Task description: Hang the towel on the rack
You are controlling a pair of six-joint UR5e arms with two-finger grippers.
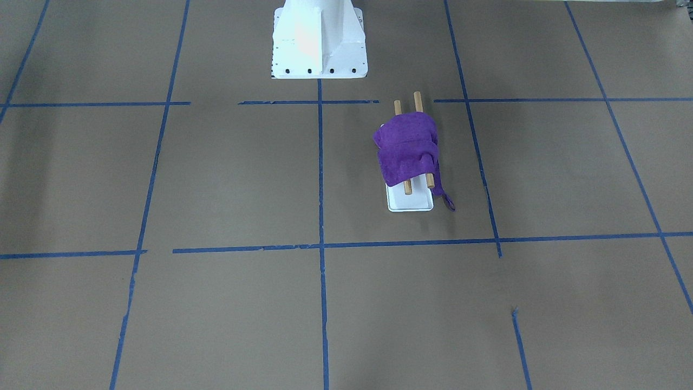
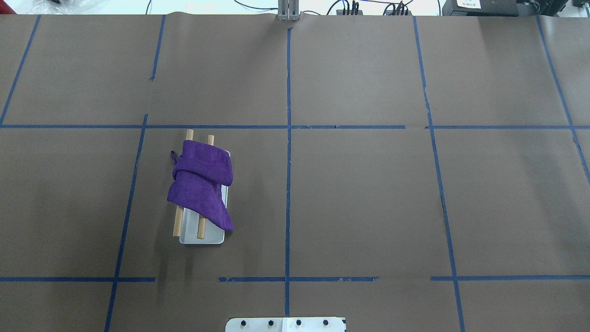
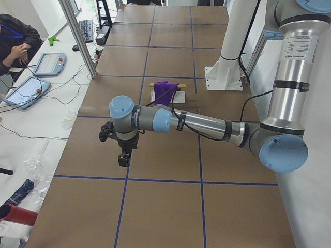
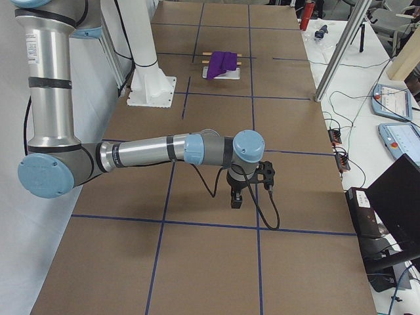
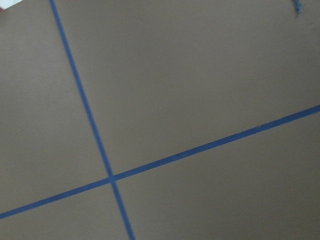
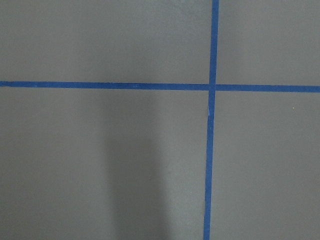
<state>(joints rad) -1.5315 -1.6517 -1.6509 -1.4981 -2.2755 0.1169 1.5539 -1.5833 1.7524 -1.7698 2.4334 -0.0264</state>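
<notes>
Rack (image 2: 212, 236): purple towel (image 2: 199, 184) draped over both rods.
Nearby: white pedestal (image 1: 319, 49).
My left gripper (image 3: 123, 161), right gripper (image 4: 235, 201): far off; open or closed, I cannot tell.

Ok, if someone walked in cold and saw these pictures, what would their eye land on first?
The bright purple towel, draped across both wooden rods of the rack on the robot's left half of the brown table. Next, the left arm and right arm, each stretched out high over the table, far from the rack.
</notes>
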